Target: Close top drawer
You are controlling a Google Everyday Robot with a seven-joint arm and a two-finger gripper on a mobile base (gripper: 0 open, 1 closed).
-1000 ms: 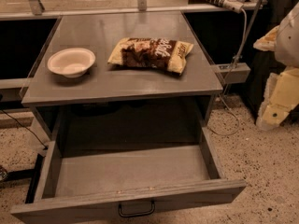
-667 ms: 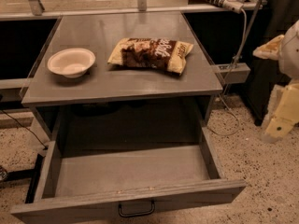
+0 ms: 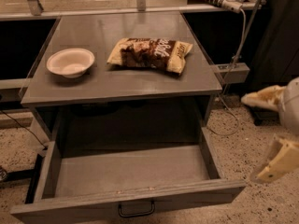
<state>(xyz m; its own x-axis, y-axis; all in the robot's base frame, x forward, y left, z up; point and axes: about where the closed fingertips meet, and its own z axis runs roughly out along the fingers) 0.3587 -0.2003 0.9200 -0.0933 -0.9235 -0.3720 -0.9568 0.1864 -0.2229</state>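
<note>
Two fingers of your gripper (image 3: 251, 138) stand spread wide apart at the right edge of view, with nothing between them. They hang just right of the top drawer (image 3: 187, 197) and do not touch it. You see the drawer standing far out toward the camera, its black handle (image 3: 136, 210) at the bottom edge. On the cabinet top (image 3: 140, 82) above sit a white bowl (image 3: 70, 62) at left and a snack bag (image 3: 149, 54) beside it.

Speckled terrazzo floor (image 3: 243, 139); grey metal table (image 3: 117, 80); dark recesses either side; dim warm light.
</note>
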